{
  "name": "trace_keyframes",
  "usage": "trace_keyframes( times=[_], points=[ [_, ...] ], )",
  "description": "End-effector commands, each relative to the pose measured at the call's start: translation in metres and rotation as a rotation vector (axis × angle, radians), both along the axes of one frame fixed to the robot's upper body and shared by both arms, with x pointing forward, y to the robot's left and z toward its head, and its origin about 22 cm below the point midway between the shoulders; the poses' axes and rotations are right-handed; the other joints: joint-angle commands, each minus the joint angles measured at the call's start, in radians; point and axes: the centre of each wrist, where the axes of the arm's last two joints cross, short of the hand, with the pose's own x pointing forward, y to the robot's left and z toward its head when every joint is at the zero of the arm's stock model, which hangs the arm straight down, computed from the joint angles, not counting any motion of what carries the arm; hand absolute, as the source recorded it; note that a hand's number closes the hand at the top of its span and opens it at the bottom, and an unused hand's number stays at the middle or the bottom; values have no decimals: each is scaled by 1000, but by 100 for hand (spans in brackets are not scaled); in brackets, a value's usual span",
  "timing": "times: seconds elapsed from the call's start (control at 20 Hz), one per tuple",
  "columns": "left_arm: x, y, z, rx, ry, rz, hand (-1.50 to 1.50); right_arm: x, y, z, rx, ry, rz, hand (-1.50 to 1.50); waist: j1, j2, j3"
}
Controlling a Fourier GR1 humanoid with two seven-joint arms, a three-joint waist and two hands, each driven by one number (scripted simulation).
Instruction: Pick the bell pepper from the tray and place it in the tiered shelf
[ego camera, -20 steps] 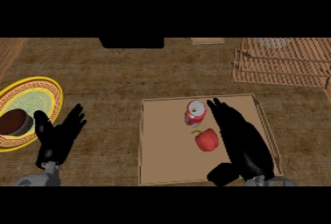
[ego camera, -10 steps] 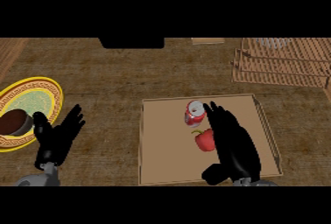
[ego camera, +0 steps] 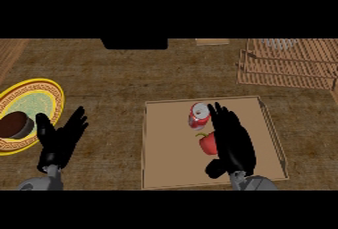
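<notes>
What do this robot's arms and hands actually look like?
Each robot hand is black all over, with slender fingers and a thumb, much like a gloved human hand: the left robot hand and the right robot hand. Each joins a grey forearm at the wrist. No cables or markings show.

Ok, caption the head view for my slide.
Right hand open beside the red bell pepper on the brown cardboard tray; left hand resting open.
</notes>
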Motion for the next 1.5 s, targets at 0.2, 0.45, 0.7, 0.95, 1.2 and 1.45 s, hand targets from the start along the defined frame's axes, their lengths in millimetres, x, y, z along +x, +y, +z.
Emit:
trace_keyframes(
  times=[0.2, 0.45, 0.7, 0.95, 1.2, 1.45],
  points=[
    [-6, -2, 2, 7, 13, 0, 0, 20, 0, -8, -18, -35, 5, -150, 0, 1, -1],
    [-4, 11, 3, 19, 3, -6, 0, 14, -13, -51, 35, -75, 24, -150, 1, 1, -1],
    [10, -1, -16, 7, 10, -14, 0, 41, 11, -42, 24, -62, 51, -150, 0, 2, -2],
    [-6, 8, -9, -13, 12, -26, 0, 28, 12, -71, -169, 74, 249, 150, 13, 4, -2],
    [3, -3, -13, 19, -2, -3, 0, 27, 3, -57, -21, 48, 271, 150, -2, 2, -2],
    [-5, -2, -11, 0, 10, -5, 0, 18, -9, -43, 82, 2, 298, 150, -2, 1, -1]
  ],
)
